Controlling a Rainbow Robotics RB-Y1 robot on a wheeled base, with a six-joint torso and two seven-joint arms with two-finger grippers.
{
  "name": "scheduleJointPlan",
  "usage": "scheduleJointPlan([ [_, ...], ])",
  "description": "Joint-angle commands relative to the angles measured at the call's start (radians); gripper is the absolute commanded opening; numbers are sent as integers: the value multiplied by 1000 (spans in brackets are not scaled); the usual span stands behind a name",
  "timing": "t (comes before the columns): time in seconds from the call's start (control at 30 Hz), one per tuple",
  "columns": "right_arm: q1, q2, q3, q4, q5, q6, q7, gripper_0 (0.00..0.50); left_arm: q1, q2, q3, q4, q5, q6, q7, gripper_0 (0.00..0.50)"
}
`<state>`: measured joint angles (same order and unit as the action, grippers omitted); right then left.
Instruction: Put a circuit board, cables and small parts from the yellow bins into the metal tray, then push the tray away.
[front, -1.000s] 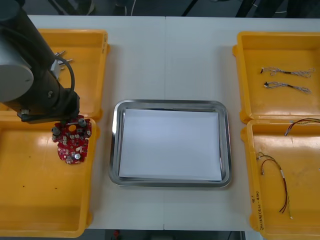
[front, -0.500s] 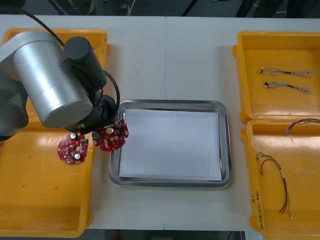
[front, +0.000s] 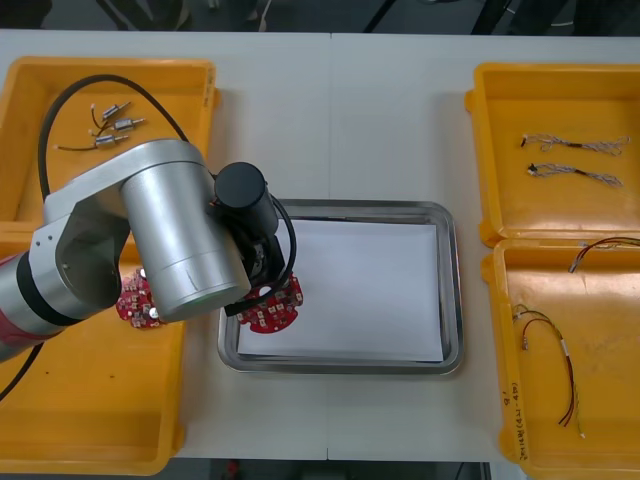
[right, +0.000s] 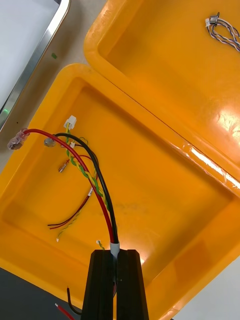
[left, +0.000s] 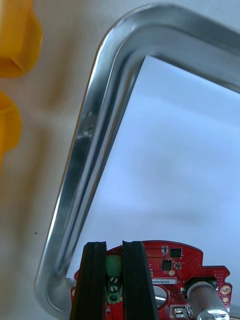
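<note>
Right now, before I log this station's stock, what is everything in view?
bins: four, yellow, two at each side.
tray: one, metal with white inside, between the bins.
circuit boards: two, red; one held at the tray's near left corner, one in the near left bin.
small metal parts: a few, silvery, far left bin.
twisted cables: two, blue and white, far right bin.
thin cables: several, red, black and yellow, near right bin.
left gripper: black fingers, shut on a circuit board.
right gripper: black fingers, shut on a red and black cable over the near right bin.
</note>
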<state>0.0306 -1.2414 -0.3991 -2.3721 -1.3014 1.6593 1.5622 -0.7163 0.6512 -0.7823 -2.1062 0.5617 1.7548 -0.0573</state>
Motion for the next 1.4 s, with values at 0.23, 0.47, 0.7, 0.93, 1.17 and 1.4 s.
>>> scheduleJointPlan([
  [0.23,-4,-44,-3,-3,-7,4,-22,0,-15,-51,-98,86,-48,-97,39,4],
  [0.47,-4,-44,-3,-3,-15,2,-25,0,17,-53,-126,86,-77,-136,48,3],
  [0.7,-8,-46,-3,-7,-27,4,-19,0,40,-51,-146,91,-114,-158,51,7],
  [0.93,-9,-46,-3,-7,-25,5,-16,0,52,-47,-147,91,-120,-159,51,6],
  [1.17,-8,-46,-3,-7,-16,16,-16,0,57,-44,-146,92,-123,-159,54,7],
  [1.4,-9,-46,-3,-7,-6,16,-16,0,57,-44,-146,103,-140,-172,59,305],
])
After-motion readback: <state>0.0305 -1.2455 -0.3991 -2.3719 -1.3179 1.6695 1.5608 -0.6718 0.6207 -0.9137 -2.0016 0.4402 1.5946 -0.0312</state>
